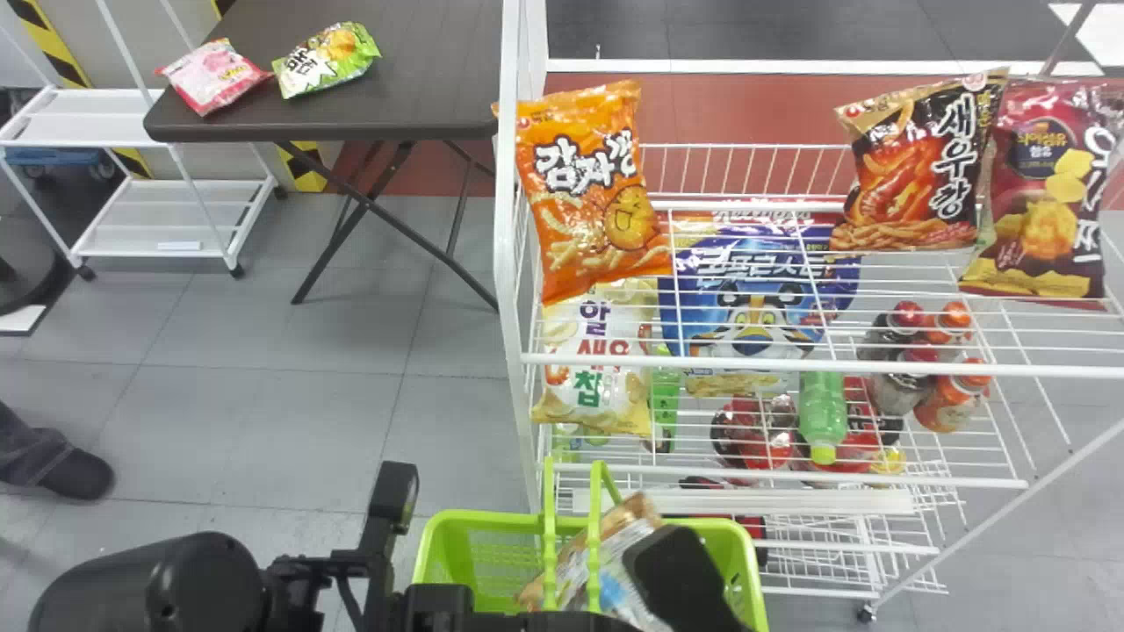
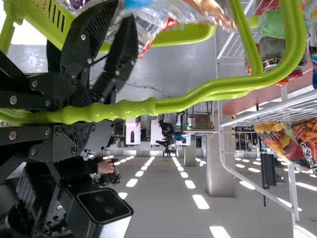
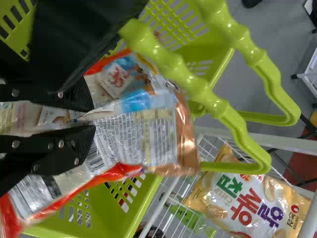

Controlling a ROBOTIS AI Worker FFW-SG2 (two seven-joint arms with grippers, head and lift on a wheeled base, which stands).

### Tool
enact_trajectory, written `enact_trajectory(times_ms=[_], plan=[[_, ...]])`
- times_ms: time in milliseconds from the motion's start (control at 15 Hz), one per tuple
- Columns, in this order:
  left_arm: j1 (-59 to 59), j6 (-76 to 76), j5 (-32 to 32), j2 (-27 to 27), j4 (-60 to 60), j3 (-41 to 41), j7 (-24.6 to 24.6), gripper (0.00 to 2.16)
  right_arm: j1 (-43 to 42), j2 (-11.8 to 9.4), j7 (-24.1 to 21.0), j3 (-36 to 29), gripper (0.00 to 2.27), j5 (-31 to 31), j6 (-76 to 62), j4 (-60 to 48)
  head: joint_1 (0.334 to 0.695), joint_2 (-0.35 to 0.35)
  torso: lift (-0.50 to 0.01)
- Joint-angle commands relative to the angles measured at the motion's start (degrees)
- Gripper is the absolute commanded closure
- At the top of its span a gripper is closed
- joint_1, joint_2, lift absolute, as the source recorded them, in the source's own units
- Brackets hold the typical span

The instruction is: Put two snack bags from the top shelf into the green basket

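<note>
Placing step, lower centre of head view: right gripper (image 3: 90, 119) pinches bag (image 3: 148, 131) at mouth of basket (image 1: 492, 520); left gripper (image 2: 81, 114) clasps handle (image 2: 133, 108). Next, presumably: lower, release.

The white wire top shelf (image 1: 790, 363) is carrying an orange snack bag (image 1: 593, 193) at its left end, while a black bag (image 1: 918, 167) and a dark red bag (image 1: 1045, 193) are sitting side by side toward its right. Beneath it, the rack's lower shelves are holding a pale yellow bag (image 1: 593, 351), a blue bag (image 1: 746, 298), a green bottle (image 1: 823, 412) and red- and orange-capped bottles (image 1: 948, 404). A dark desk (image 1: 430, 79) is bearing a pink bag (image 1: 213, 75) beside a green-and-white one (image 1: 325, 60).
</note>
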Motion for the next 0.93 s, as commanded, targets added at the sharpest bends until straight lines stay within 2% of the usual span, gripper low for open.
enact_trajectory(times_ms=[0,200,333,467,667,867], plan=[[0.0,-0.19,0.0,0.0,0.05,0.07,0.01,2.15,1.32,-0.03,0.0,-5.31,0.07,-0.75,-6.21,-2.07,0.695,0.017,-0.001],[0.0,-0.19,0.0,0.0,0.05,0.15,-0.17,2.15,1.41,0.24,0.0,-14.01,0.07,-5.41,-11.66,-4.0,0.695,-0.06,-0.001],[0.0,-0.19,0.0,0.0,0.05,0.07,-0.26,2.15,1.14,2.0,0.0,-20.95,0.08,-7.7,-20.8,-3.82,0.695,-0.111,-0.001],[0.0,-0.19,-0.09,0.0,0.05,-0.11,-0.17,2.15,-1.05,2.08,-0.97,-26.31,0.08,-9.63,-30.47,-2.86,0.695,-0.158,-0.001],[0.0,-0.19,-0.09,0.0,-0.3,-0.29,0.1,2.15,-7.47,2.08,-1.76,-31.15,0.08,-9.72,-32.4,0.83,0.695,-0.26,-0.001],[0.18,0.33,0.0,0.09,-0.83,-0.29,0.27,2.15,-14.5,2.08,-1.67,-32.9,0.08,-9.72,-34.33,9.1,0.695,-0.308,-0.001]])
